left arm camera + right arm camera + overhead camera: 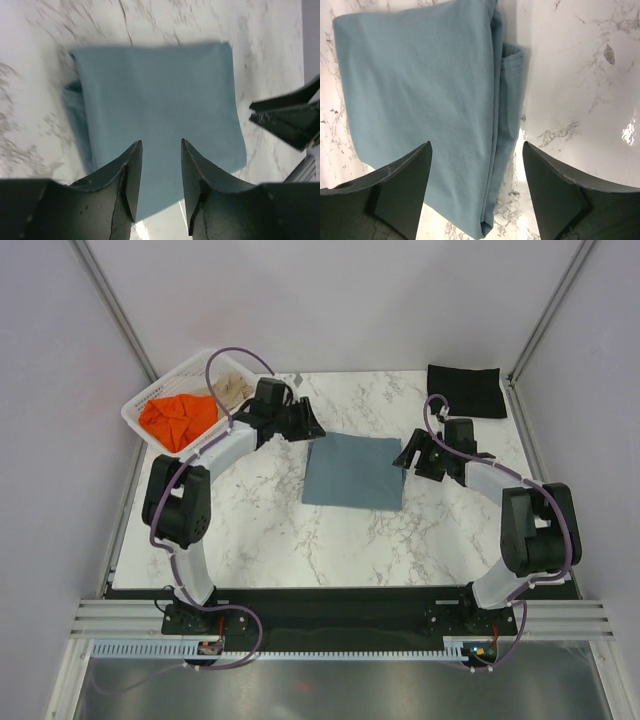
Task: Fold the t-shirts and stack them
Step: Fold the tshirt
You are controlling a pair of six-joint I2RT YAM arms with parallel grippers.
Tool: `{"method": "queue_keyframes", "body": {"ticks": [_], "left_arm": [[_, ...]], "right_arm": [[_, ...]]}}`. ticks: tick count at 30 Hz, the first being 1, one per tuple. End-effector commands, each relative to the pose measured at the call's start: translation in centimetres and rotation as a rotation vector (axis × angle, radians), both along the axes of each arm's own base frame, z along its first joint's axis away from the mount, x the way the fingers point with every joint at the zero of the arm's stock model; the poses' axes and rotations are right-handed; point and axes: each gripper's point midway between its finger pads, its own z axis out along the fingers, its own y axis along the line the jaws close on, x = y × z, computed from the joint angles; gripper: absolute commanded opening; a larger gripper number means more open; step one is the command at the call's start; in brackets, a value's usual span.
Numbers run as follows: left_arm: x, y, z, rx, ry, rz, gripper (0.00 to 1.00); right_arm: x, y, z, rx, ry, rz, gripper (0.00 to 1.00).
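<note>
A slate blue-grey t-shirt (352, 470) lies folded into a flat rectangle in the middle of the marble table. My left gripper (305, 426) hovers over its far left corner. In the left wrist view the left gripper (160, 145) is open above the t-shirt (155, 95), with nothing between the fingers. My right gripper (408, 458) is at the shirt's right edge. It stands wide open (476, 146) over the layered fold edge of the shirt (420, 90) and holds nothing. A black t-shirt (464, 390) lies folded at the back right corner.
A white lattice basket (150, 395) at the back left holds an orange t-shirt (178, 418) and a beige one (232, 388). The right arm's fingers (285, 120) show at the right edge of the left wrist view. Grey walls close in the table.
</note>
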Motion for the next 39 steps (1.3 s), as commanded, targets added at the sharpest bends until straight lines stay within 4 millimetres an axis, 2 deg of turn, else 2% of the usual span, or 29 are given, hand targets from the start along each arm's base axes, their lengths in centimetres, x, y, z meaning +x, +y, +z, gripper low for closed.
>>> {"method": "queue_keyframes", "body": {"ticks": [1, 4, 7, 8, 12, 15, 17, 18, 19, 21, 23, 24, 26, 27, 29, 30, 34, 35, 36, 39], "left_arm": [[-4.7, -1.9, -3.8, 0.017, 0.127, -0.039, 0.44], [-6.4, -1.7, -6.9, 0.051, 0.202, -0.020, 0.44], [-7.2, -1.2, -9.7, 0.082, 0.257, -0.005, 0.45], [-7.3, -1.2, -10.2, 0.086, 0.267, -0.005, 0.46], [-7.8, -1.1, -11.7, 0.096, 0.299, -0.007, 0.46], [-7.6, -0.9, -11.8, 0.106, 0.294, 0.002, 0.46], [-7.5, -0.9, -11.6, 0.109, 0.284, 0.005, 0.47], [-7.5, -0.7, -11.8, 0.116, 0.286, 0.011, 0.47], [-7.5, -0.7, -11.9, 0.117, 0.287, 0.011, 0.47], [-7.8, -0.6, -12.3, 0.121, 0.300, 0.013, 0.47], [-7.9, -0.5, -12.5, 0.123, 0.305, 0.013, 0.47], [-8.0, -0.5, -12.5, 0.123, 0.309, 0.013, 0.47], [-7.9, -0.5, -11.8, 0.114, 0.293, 0.011, 0.47], [-7.9, -0.6, -11.2, 0.108, 0.286, 0.009, 0.47], [-7.7, -0.8, -9.9, 0.090, 0.260, 0.004, 0.47], [-7.5, -1.2, -8.1, 0.062, 0.231, -0.006, 0.48], [-7.6, -3.4, -3.4, -0.012, 0.154, -0.055, 0.48], [-8.0, -4.3, -2.7, -0.019, 0.141, -0.074, 0.48], [-8.1, -4.9, -2.1, -0.027, 0.130, -0.082, 0.48], [-8.8, -6.7, -2.1, -0.023, 0.124, -0.113, 0.48]], "right_arm": [[0.8, -0.5, -0.5, -0.024, 0.010, -0.026, 0.82], [1.9, -0.3, -1.3, -0.029, 0.008, -0.015, 0.85], [3.0, 0.3, -2.2, -0.010, 0.012, 0.005, 0.86], [3.2, 0.2, -3.0, -0.009, 0.028, 0.003, 0.86], [4.5, 1.4, -3.1, 0.044, -0.015, 0.033, 0.84], [5.0, 2.0, -3.5, 0.069, -0.038, 0.074, 0.74], [5.2, 2.2, -3.8, 0.073, -0.046, 0.093, 0.58], [5.4, 2.1, -3.8, 0.076, -0.052, 0.096, 0.45], [5.4, 2.3, -4.0, 0.091, -0.046, 0.101, 0.40], [5.7, 2.2, -3.8, 0.112, -0.060, 0.106, 0.33], [5.9, 2.3, -3.5, 0.130, -0.078, 0.119, 0.33], [5.9, 2.2, -3.6, 0.132, -0.077, 0.122, 0.37], [6.0, 1.8, -3.5, 0.133, -0.071, 0.114, 0.49], [6.1, 1.6, -3.4, 0.134, -0.071, 0.111, 0.59], [6.1, 1.2, -3.0, 0.128, -0.082, 0.104, 0.64], [6.1, 1.2, -2.9, 0.122, -0.082, 0.105, 0.68], [6.2, 0.8, -2.8, 0.099, -0.073, 0.095, 0.72], [6.3, 0.8, -2.7, 0.101, -0.076, 0.095, 0.73], [6.4, 0.9, -2.6, 0.103, -0.077, 0.093, 0.73], [6.7, 0.7, -2.6, 0.092, -0.077, 0.093, 0.78]]}}
